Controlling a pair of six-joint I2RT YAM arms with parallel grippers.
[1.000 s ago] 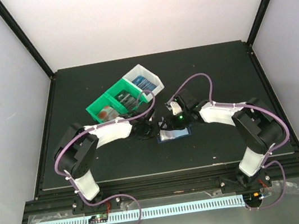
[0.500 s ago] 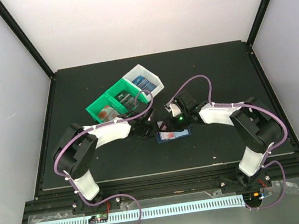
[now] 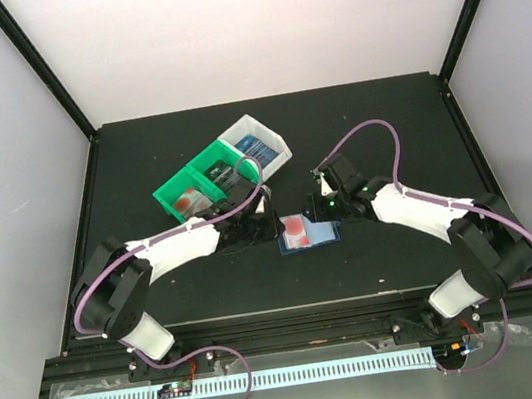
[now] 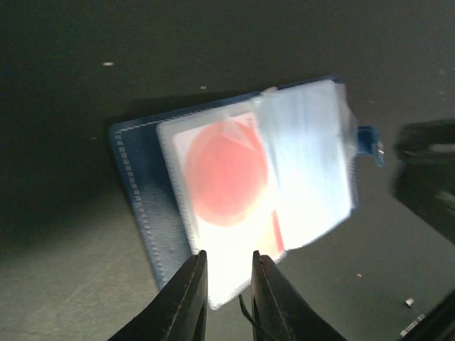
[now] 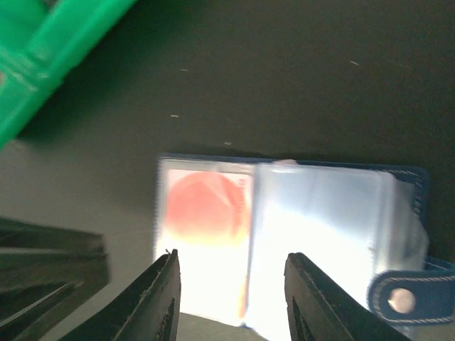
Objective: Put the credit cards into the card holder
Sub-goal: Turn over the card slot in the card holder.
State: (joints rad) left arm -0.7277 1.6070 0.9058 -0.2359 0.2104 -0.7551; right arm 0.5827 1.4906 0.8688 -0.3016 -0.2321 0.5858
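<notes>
The card holder lies open on the black mat, its dark blue cover and clear sleeves facing up. A red-and-white credit card sits inside the left sleeve. My left gripper hovers at that sleeve's near edge, open by a narrow gap with nothing pinched. My right gripper stands open and wide over the holder's other side, holding nothing. The snap tab sticks out at the right end. More credit cards lie in the bins behind.
A green bin joined to a white bin stands behind the holder, with red, dark and blue cards in its compartments. Its green wall shows in the right wrist view. Black frame posts flank the mat.
The right gripper has drawn back off the holder, so the red-and-white card in the left sleeve now shows. The left arm has risen and its jaws have parted a little.
</notes>
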